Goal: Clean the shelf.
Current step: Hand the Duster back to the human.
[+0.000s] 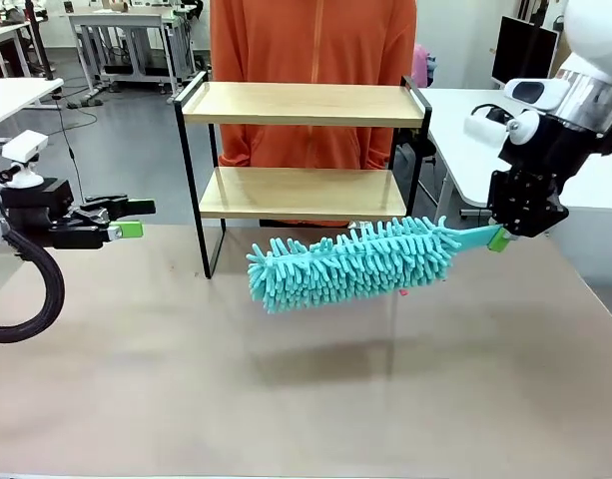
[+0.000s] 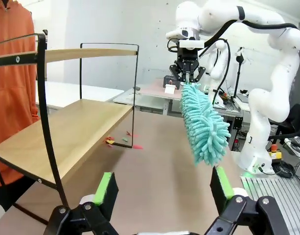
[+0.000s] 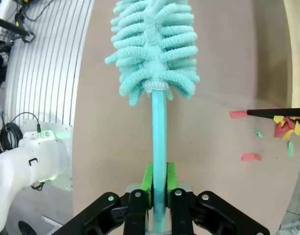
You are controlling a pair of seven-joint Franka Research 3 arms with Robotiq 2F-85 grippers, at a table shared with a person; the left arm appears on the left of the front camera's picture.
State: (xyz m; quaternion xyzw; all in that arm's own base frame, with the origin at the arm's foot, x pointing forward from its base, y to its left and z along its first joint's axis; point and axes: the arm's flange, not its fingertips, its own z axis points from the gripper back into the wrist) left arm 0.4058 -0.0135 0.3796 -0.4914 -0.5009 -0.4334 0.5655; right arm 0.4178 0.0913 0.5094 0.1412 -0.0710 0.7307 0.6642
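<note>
A lab of white tables lies behind the tan tabletop (image 1: 286, 399), where the shelf (image 1: 304, 105) stands at the far edge, in front of a person in orange. Its two boards look bare; coloured paper scraps (image 3: 285, 128) lie on the table by its foot. Just in front of the shelf hangs the teal duster (image 1: 350, 261), its handle clamped in the right gripper (image 1: 499, 239). Sweep each board end to end, fronds flat, clear of the rails. Well left of the shelf, the left gripper (image 1: 126, 220) moves with jaws wide, holding nothing.
</note>
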